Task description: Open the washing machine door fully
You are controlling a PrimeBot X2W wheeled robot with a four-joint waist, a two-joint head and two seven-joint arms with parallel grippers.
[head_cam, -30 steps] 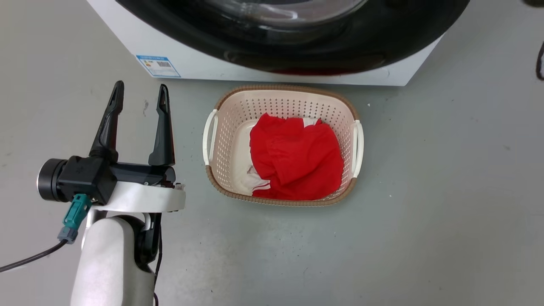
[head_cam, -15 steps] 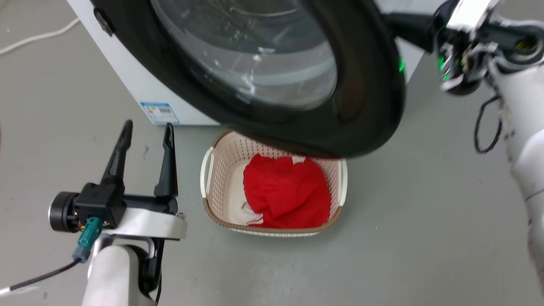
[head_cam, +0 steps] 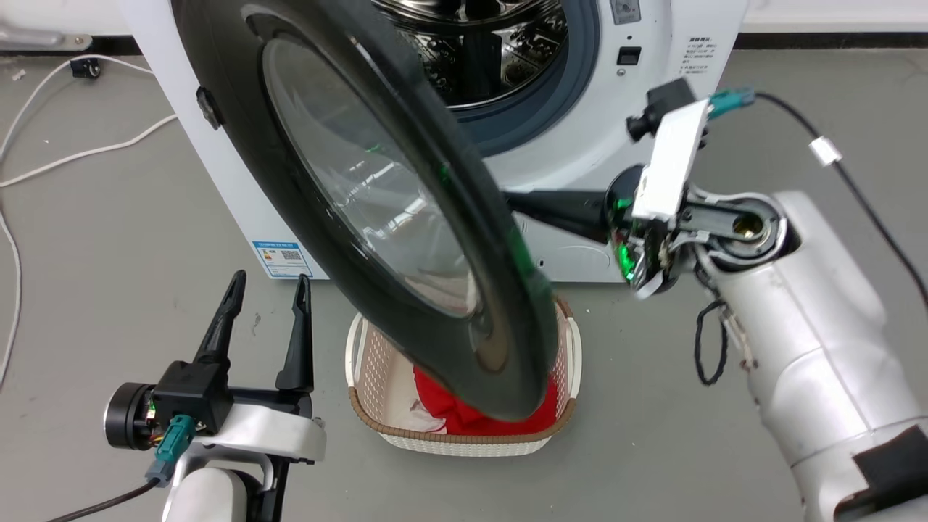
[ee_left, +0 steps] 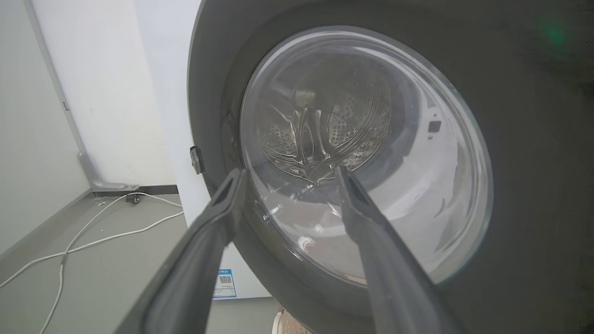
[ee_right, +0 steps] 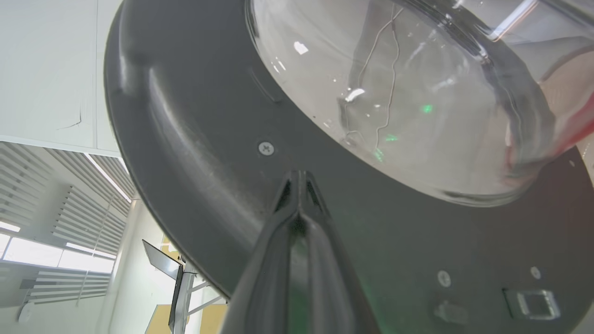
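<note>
Behind washing machine door (head_cam: 377, 217), right tool (ee_right: 299, 178) tips pinched together, left tool (head_cam: 270, 283) wide

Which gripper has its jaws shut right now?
The right gripper: jaws pressed together, tips at the washing machine door's inner face. The left gripper hangs beside the basket, jaws spread apart.

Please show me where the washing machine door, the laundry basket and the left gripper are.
washing machine door (head_cam: 362, 188): head view, on the clear glass bowl.
laundry basket (head_cam: 373, 362): head view, on its perforated left wall.
left gripper (head_cam: 270, 279): head view, midway between its fingertips.
</note>
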